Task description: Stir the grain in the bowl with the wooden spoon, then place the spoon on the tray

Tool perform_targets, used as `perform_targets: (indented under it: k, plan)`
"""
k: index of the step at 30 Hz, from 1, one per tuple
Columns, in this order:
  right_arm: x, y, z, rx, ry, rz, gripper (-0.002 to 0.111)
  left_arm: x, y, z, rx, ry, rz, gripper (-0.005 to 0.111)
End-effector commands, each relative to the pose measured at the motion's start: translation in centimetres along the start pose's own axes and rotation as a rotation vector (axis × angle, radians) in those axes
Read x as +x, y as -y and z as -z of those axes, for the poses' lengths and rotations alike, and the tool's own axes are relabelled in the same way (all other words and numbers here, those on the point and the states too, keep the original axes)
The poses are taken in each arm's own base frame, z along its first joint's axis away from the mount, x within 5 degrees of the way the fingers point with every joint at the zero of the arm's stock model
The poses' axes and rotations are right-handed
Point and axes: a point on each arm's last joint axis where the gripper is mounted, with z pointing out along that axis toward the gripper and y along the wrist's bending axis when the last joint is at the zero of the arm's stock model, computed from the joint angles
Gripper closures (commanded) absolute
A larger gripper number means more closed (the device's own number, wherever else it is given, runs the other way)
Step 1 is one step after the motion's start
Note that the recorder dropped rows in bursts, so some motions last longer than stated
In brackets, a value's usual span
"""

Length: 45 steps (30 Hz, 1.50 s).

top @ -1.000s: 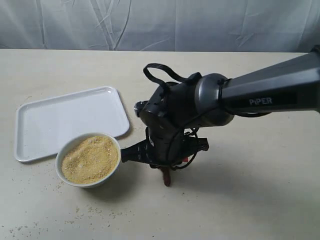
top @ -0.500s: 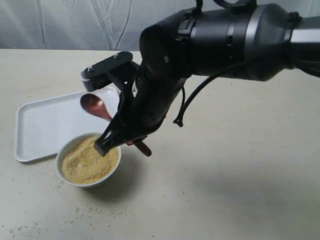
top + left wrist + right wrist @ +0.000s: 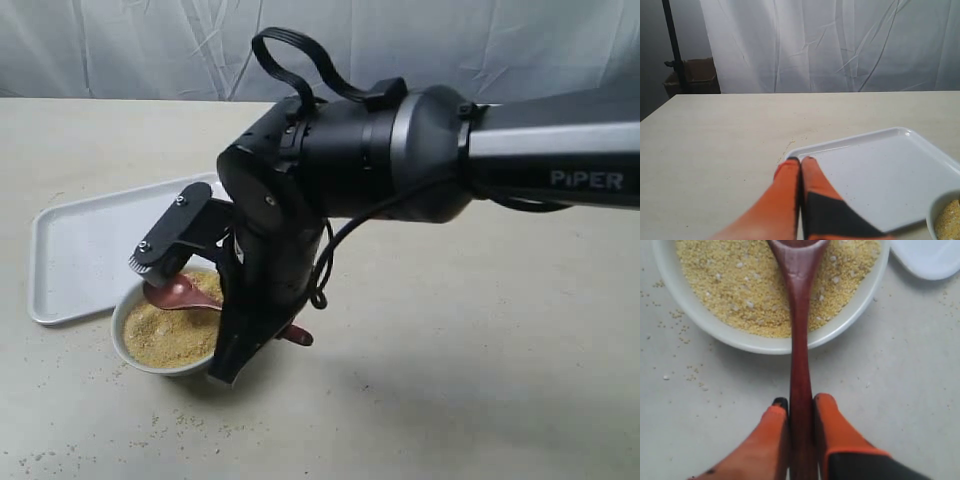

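The right end effector (image 3: 801, 401) holds the wooden spoon (image 3: 800, 340) by the middle of its handle. Its two orange fingers (image 3: 772, 435) are closed nearly all the way, one on each side of the thin handle, and they press it between them. From this grip the handle passes over the rim of the bowl (image 3: 747, 344), and the oval head is above the grain (image 3: 740, 285), toward the side of the bowl away from the end effector. In the right wrist view the head is cut by the picture edge, so I cannot tell if it dips into the grain or only touches the surface.

The bowl stands on the table (image 3: 480, 380) and is filled with the yellow-tan grain almost up to its rim. Some loose specks (image 3: 180, 420) lie on the table around the bowl. The tray (image 3: 90, 250) lies flat on the table just beside the bowl, on the far left side in the exterior view; I cannot tell if the two touch. In that view the big dark right arm (image 3: 400, 150) reaches across the middle and hides part of the bowl and one corner of the tray.

The left end effector (image 3: 800, 161) hangs above the table near a corner of the tray. Its fingers are pressed together and hold nothing. A white curtain (image 3: 840, 45) hangs behind the table.
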Motion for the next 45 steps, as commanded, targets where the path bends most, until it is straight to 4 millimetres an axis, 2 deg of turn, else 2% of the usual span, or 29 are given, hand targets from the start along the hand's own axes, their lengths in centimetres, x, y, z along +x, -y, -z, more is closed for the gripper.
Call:
perform_targets:
  k: [1,5,13,16,18,19,20,21,22,23,28,32,39,45]
  plan:
    - [-0.3,0.1,0.1,0.015,0.026,0.016,0.096,0.1,0.0,0.0,-0.001,0.006,0.000,0.106]
    - [-0.4,0.2,0.1,0.017,0.035,0.016,0.083,0.1,0.0,0.0,-0.001,0.006,0.000,0.106]
    - [-0.5,0.3,0.3,0.028,0.054,0.005,0.071,0.1,0.0,0.0,-0.001,0.006,0.000,0.106]
    - [-0.6,0.4,1.5,0.038,0.090,-0.076,0.069,0.1,0.0,0.0,-0.001,0.006,0.000,0.106]
    - [-0.8,0.3,3.6,0.020,0.150,-0.187,0.069,0.1,0.0,0.0,-0.001,0.006,0.000,0.106]
    - [-0.8,-0.1,5.0,-0.034,0.179,-0.278,0.073,0.1,0.0,0.0,-0.001,0.006,0.000,0.106]
    - [-0.7,-0.4,5.5,-0.065,0.172,-0.300,0.077,0.1,0.0,0.0,-0.001,0.006,0.000,0.106]
    - [-0.2,-0.9,6.0,-0.118,0.119,-0.327,0.094,0.1,0.0,0.0,-0.001,0.006,0.000,0.106]
    - [0.1,-1.1,6.0,-0.133,0.079,-0.330,0.102,0.1,0.0,0.0,-0.001,0.006,0.000,0.106]
    - [0.6,-1.4,5.4,-0.153,0.002,-0.325,0.108,0.1,0.0,0.0,-0.001,0.006,0.000,0.106]
    - [0.7,-2.2,0.8,-0.228,-0.147,-0.373,0.108,0.1,0.0,0.0,-0.001,0.006,0.000,0.106]
    - [1.3,-1.8,-2.4,-0.164,-0.256,-0.378,0.108,0.1,0.0,0.0,-0.001,0.006,0.000,0.106]
    - [1.3,-0.2,-3.3,0.027,-0.227,-0.442,0.108,0.1,0.0,0.0,-0.001,0.006,0.000,0.106]
    - [0.3,1.3,-3.4,0.166,-0.085,-0.517,0.108,0.1,0.0,0.0,-0.001,0.006,0.000,0.106]
